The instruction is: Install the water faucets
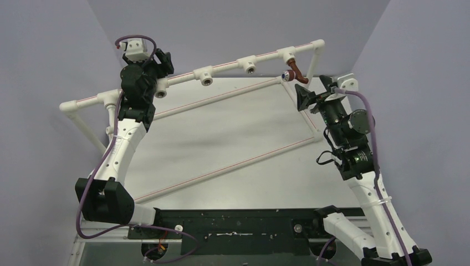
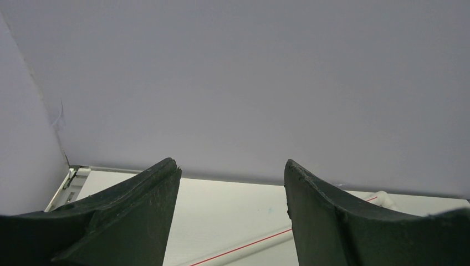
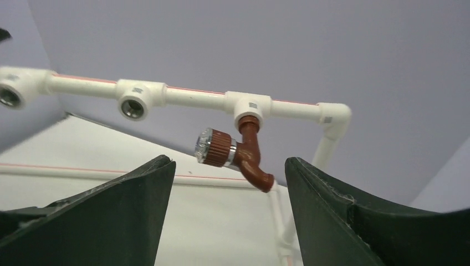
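Showing the dark reddish-brown faucet (image 3: pixel 248 151) seated by its upper end in the rightmost of 4 tee sockets (image 3: pixel 249 106) on the white pipe frame (image 1: pixel 227 67), just beside the corner elbow (image 3: pixel 335 113). Its round silvery knob cap (image 3: pixel 204 145) (a ribbed brown collar sits behind it) points left in the right wrist view, and its spout (image 3: pixel 263 180) curves down to the right.

Right hand (image 1: pixel 305 98): fingers apart with nothing between them, raised above the worktop (image 1: pixel 233 138) and facing the faucet from near by, not touching it.

Left hand (image 2: pixel 230 166): fingers likewise apart and bare, held high at the frame's left end, close to the leftmost socket (image 1: pixel 161 90). Whether it touches the pipe cannot be told from above.

The other 3 sockets show open mouths toward the arms.
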